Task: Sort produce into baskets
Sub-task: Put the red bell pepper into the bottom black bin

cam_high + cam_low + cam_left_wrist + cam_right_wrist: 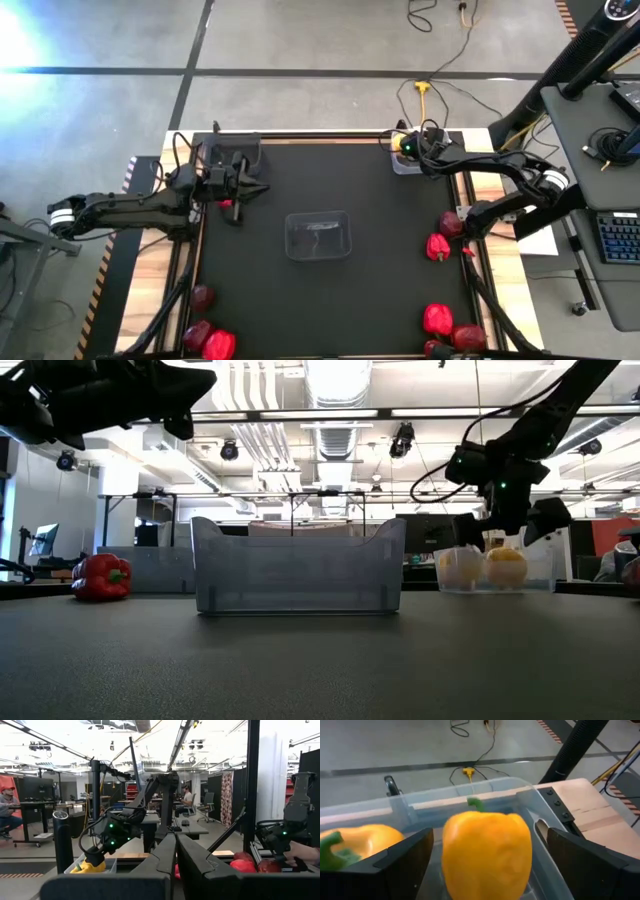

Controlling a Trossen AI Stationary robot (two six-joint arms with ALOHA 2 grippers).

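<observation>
**Yellow pepper upright between spread claw fingers**

The right claw (485,865) hangs over the clear basket (530,800), fingers spread wide to either side of a yellow bell pepper (487,852). The pepper stands upright, green stem pointing up; glossy, smooth. A second yellow pepper (357,845) lies beside it. The left claw (240,190) is pressed together, holding nothing.

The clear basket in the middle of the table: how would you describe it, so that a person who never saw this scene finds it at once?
Start from the black table and go to its centre, between the two arms. There stands the clear basket, a rectangular tub with rounded corners. Unlike the basket at the far right corner, which holds two yellow peppers, it stands alone and looks empty.
</observation>
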